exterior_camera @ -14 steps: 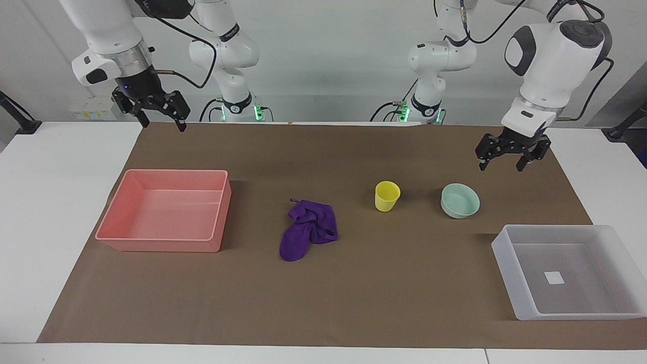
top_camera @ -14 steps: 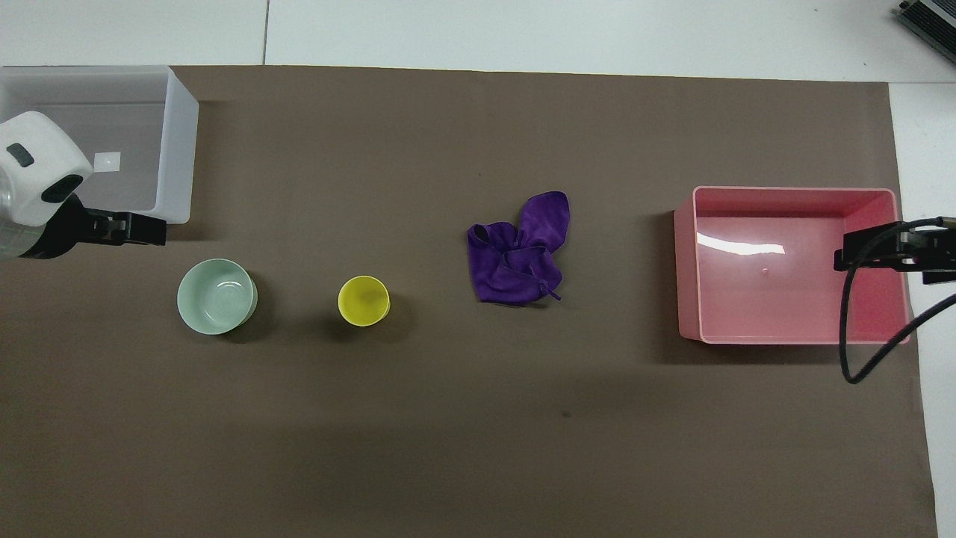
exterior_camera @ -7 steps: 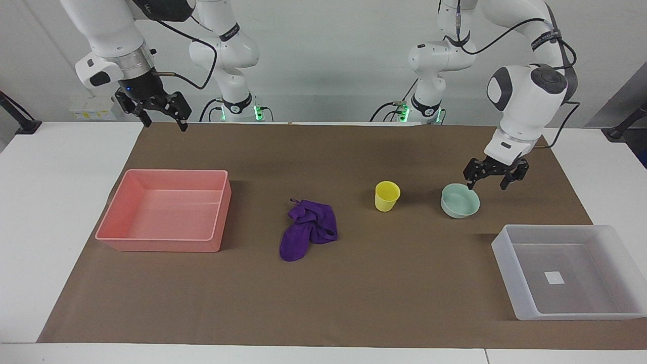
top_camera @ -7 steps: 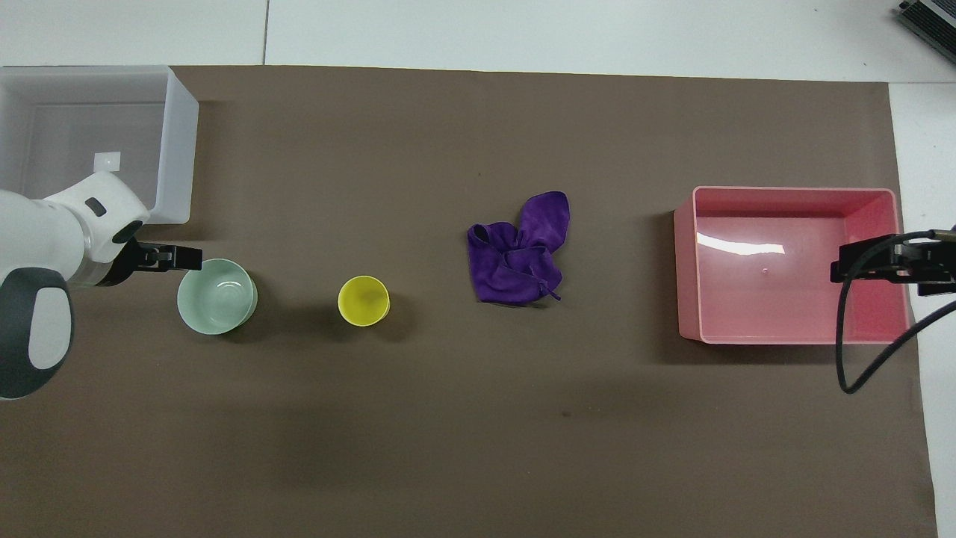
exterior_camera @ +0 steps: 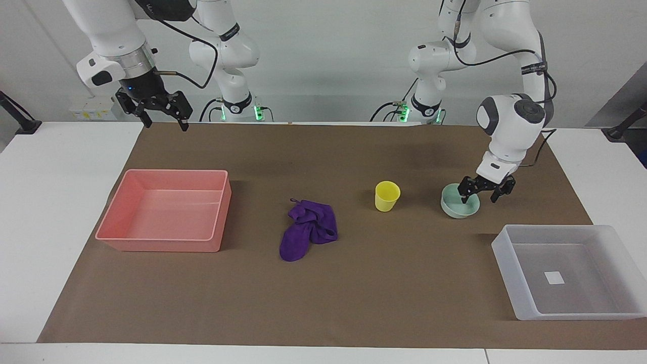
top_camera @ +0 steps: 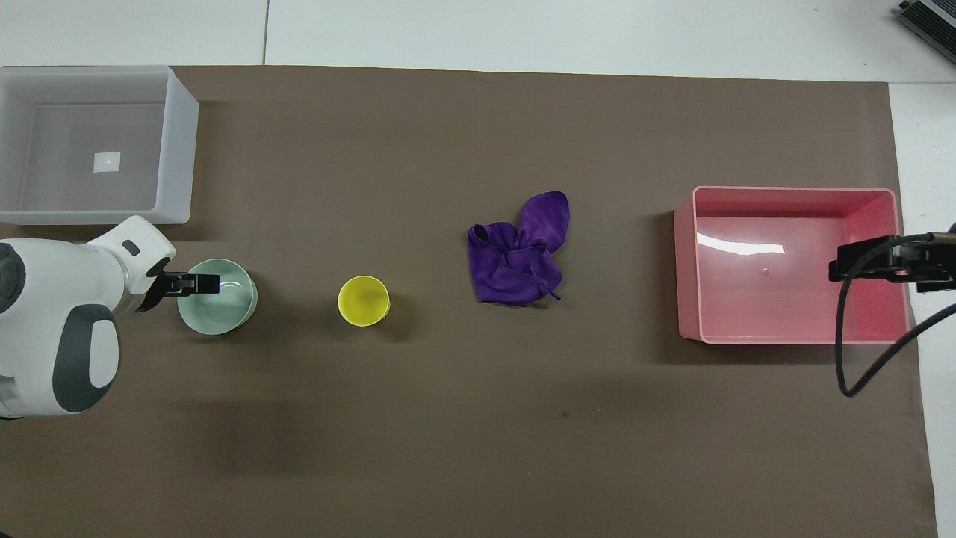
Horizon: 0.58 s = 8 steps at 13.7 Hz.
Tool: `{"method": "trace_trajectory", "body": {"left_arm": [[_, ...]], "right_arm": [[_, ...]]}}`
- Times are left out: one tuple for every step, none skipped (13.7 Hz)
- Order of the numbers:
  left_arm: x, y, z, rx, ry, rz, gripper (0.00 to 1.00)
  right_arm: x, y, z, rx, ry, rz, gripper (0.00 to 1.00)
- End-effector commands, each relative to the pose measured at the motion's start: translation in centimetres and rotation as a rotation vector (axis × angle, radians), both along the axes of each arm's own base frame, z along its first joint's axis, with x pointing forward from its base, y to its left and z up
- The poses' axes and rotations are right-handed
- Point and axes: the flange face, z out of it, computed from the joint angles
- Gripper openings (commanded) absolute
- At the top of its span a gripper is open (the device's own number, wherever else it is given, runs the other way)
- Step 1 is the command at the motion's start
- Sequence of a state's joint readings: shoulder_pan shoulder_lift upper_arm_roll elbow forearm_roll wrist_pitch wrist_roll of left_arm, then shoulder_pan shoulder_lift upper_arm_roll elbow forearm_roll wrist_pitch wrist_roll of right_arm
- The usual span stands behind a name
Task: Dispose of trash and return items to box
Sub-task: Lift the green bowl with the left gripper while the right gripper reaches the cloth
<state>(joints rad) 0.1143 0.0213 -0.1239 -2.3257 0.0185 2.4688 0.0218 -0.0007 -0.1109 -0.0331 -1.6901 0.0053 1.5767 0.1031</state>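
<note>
The brown mat [exterior_camera: 354,283] lay bare along its edge farthest from the robots, and between the purple cloth [exterior_camera: 308,235] at its middle and the pink tray [exterior_camera: 167,210] near the right arm's end. The translucent box [exterior_camera: 568,270] sat at the corner farthest from the robots at the left arm's end, apart from the mint bowl [exterior_camera: 459,207] and the yellow cup [exterior_camera: 387,195], which stood in a row with the cloth.

The overhead view showed the box's white floor mark and the bowl's hollow. The facing view alone showed height: the left gripper [exterior_camera: 479,194] was down at the bowl, fingers spread, one inside the rim and one outside it, holding nothing. The right gripper [exterior_camera: 160,115] waited high over the pink tray, fingers apart and holding nothing.
</note>
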Motion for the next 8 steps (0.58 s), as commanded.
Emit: {"method": "trace_trajectory", "body": {"left_arm": [[-1.3, 0.6, -0.7, 0.014, -0.003, -0.003, 1.00], [-1.6, 0.6, -1.1, 0.014, 0.005, -0.003, 1.00], [-1.7, 0.6, -1.2, 0.014, 0.008, -0.003, 1.00], [-1.8, 0.6, -1.4, 0.014, 0.016, -0.003, 0.52], [-1.8, 0.6, -1.4, 0.014, 0.017, -0.001, 0.01], [-1.8, 0.6, -1.4, 0.014, 0.019, -0.003, 0.00], [-1.7, 0.4, -1.3, 0.014, 0.018, -0.006, 0.00], [-1.6, 0.3, -1.2, 0.014, 0.017, -0.007, 0.00]], "right_arm": [[-0.6, -0.2, 0.0, -0.015, -0.020, 0.025, 1.00], [-0.6, 0.0, 0.1, -0.015, -0.025, 0.031, 1.00], [-0.2, 0.4, 0.2, -0.006, -0.048, 0.034, 1.00], [0.3, 1.0, -0.1, -0.004, -0.067, 0.046, 1.00], [0.9, 2.9, -0.5, 0.001, -0.079, 0.080, 1.00], [1.4, 4.0, -1.0, 0.002, -0.090, 0.092, 1.00], [2.0, 4.4, -1.9, 0.005, -0.102, 0.098, 1.00], [2.4, 5.3, -3.0, 0.015, -0.117, 0.109, 1.00]]}}
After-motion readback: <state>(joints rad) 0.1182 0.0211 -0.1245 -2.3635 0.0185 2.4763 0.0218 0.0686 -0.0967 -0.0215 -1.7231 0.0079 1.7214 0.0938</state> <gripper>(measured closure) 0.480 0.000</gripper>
